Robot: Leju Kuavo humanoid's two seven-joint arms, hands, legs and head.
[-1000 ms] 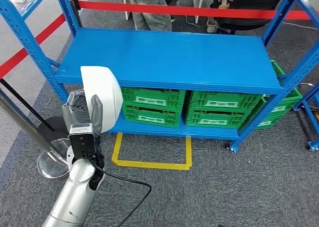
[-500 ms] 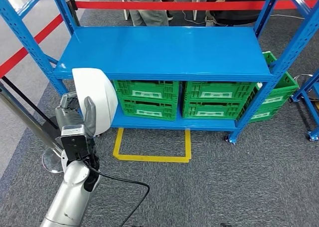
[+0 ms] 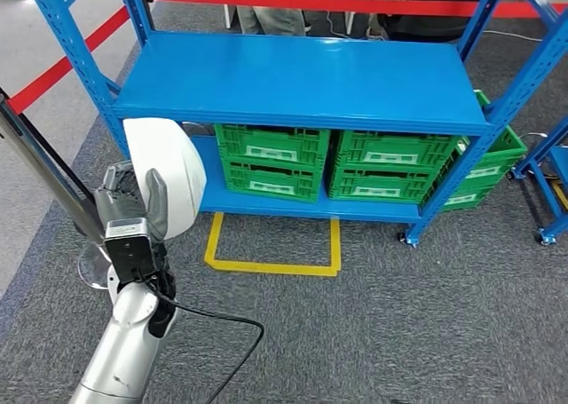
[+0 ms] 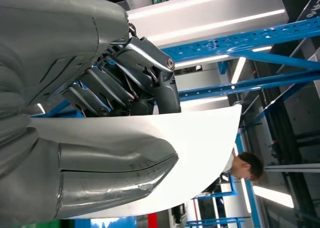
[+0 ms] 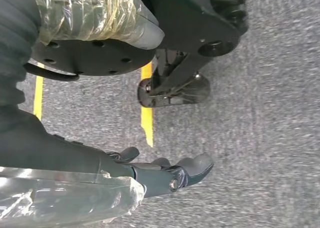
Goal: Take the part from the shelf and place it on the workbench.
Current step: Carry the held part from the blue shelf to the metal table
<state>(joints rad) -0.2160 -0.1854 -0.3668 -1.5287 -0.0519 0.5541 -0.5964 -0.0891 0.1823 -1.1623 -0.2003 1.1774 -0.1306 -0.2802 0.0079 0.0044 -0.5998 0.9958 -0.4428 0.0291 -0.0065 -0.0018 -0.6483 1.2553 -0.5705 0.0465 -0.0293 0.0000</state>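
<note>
The left robot hand (image 3: 138, 210) grips the white part (image 3: 164, 175) by 1 edge only — thumb across its face. It could slip or clip the blue shelf (image 3: 302, 80) at near left. The right robot hand (image 5: 166, 173) hangs with fingers loosely apart, holding nothing.

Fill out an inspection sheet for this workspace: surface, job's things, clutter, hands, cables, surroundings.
Surface: top board of the blue metal shelf bare; grey carpet floor with a yellow taped rectangle.
Job's things: white curved shell part, held off the shelf.
Clutter: green plastic crates on the lower shelf board, another green crate beside the shelf's right post.
Hands: left hand grips the white part; right hand hangs over the carpet, holding nothing.
Cables: black cable along the left arm.
Surroundings: red barrier tape, people standing behind it.
</note>
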